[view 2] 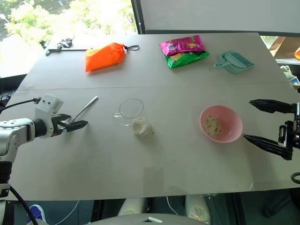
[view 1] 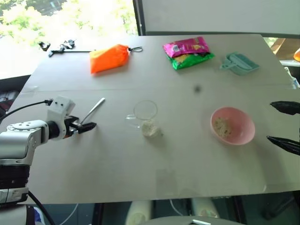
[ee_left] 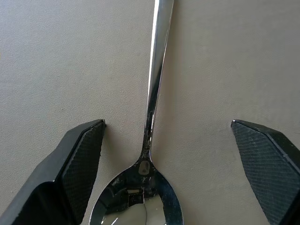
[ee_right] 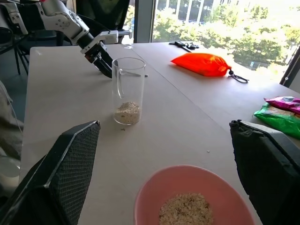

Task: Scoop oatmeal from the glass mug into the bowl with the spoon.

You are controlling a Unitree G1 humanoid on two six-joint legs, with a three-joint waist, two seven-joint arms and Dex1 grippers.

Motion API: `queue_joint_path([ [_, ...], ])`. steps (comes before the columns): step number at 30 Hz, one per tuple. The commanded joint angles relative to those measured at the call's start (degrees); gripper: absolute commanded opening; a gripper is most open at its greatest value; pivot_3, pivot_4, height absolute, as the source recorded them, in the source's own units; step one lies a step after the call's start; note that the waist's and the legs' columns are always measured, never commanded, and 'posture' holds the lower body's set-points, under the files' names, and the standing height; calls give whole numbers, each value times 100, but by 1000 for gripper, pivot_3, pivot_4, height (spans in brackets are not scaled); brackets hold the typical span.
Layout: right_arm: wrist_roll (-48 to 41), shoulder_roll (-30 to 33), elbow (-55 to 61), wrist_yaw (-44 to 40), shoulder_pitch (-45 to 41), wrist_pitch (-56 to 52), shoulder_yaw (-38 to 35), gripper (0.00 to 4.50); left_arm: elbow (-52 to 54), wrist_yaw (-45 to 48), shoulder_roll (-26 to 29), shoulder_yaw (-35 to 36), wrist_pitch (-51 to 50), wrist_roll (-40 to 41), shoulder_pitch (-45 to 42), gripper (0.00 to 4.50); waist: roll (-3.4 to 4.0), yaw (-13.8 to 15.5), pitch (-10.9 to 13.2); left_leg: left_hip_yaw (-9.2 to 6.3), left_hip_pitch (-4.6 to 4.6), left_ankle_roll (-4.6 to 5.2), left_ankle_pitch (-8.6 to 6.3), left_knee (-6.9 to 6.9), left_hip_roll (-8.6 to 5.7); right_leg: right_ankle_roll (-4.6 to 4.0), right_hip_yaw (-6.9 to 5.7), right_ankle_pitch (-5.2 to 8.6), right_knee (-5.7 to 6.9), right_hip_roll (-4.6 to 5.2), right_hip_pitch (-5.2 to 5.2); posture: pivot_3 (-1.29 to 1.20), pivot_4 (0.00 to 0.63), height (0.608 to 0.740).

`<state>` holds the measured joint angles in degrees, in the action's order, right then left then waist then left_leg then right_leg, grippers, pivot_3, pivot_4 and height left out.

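Spoon (ee_left: 151, 140) pickup was the step in hand: the spoon lay flat on the table (view 1: 154, 168), untouched, its bowl end between the wide-apart fingers of the left gripper (view 1: 83, 126) and its handle running away toward 1 o'clock. From the mug (view 1: 145, 116), the spoon sat at 9 o'clock, well apart, and the bowl (view 1: 233, 125) sat at 3 o'clock, also well apart. Oatmeal (view 1: 150, 127) lay as a small heap in the bottom of the mug, and a second portion rested in the bowl. The right gripper (view 2: 269, 125) hung just beside the bowl at its 3 o'clock, fingers spread wide, holding nothing. Nothing was gripped at this moment, so no scoop appeared to be under way. The next move likely called for the left gripper to settle lower over the spoon and shut on it near the neck, squarely, since a thin polished handle lying flat may slip or pivot between the pads.
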<state>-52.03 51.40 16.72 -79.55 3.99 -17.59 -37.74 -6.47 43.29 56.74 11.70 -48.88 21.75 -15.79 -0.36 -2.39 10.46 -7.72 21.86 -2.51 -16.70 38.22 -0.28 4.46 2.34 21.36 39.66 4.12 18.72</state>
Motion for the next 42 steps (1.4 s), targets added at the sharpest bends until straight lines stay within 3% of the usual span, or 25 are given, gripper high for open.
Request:
queue_joint_path([
  [1,-32,-18,19,-4,-79,47,-28,4500,-160,96,52,-24,22,-91,-41,4441,0,0,0,0,0,0,0,0,0,0,0,0,0,0,0,0,150,740],
  [4,-17,-5,-4,7,-106,49,-5,4500,-335,171,43,-95,-31,-110,-122,4441,1,3,-1,0,-2,0,0,0,0,0,0,0,3,0,0,0,150,740],
  [7,7,1,-21,3,-119,63,11,4500,-622,216,37,-225,-33,-205,-305,3648,2,2,-1,0,-5,0,0,2,0,0,0,0,9,0,-1,0,150,740],
  [14,45,-38,24,26,-86,82,77,4500,-1139,452,18,-497,35,-429,-701,593,6,7,-4,0,-6,0,0,6,-3,0,0,0,12,1,-2,0,150,740],
  [27,179,-132,-6,30,-94,143,145,4500,-858,436,-315,216,339,-147,-490,593,7,22,-4,-4,-4,0,1,10,-4,0,-2,0,14,3,-2,0,150,740],
  [33,235,-120,-96,8,-188,174,221,4500,-877,376,-323,130,471,-299,-356,593,7,7,-4,-3,-4,0,0,10,-4,0,-1,0,14,2,-2,0,150,740],
  [34,237,-121,-98,9,-194,179,229,4500,-874,366,-335,119,485,-304,-370,78,7,8,-4,-3,-5,0,0,10,-4,0,-1,0,14,2,-2,0,150,740],
  [42,251,-174,-34,66,-171,201,269,4500,-868,271,-406,128,569,-312,-490,19,7,22,-4,-5,-4,0,1,10,-4,0,-3,0,15,2,-2,0,150,740],
])
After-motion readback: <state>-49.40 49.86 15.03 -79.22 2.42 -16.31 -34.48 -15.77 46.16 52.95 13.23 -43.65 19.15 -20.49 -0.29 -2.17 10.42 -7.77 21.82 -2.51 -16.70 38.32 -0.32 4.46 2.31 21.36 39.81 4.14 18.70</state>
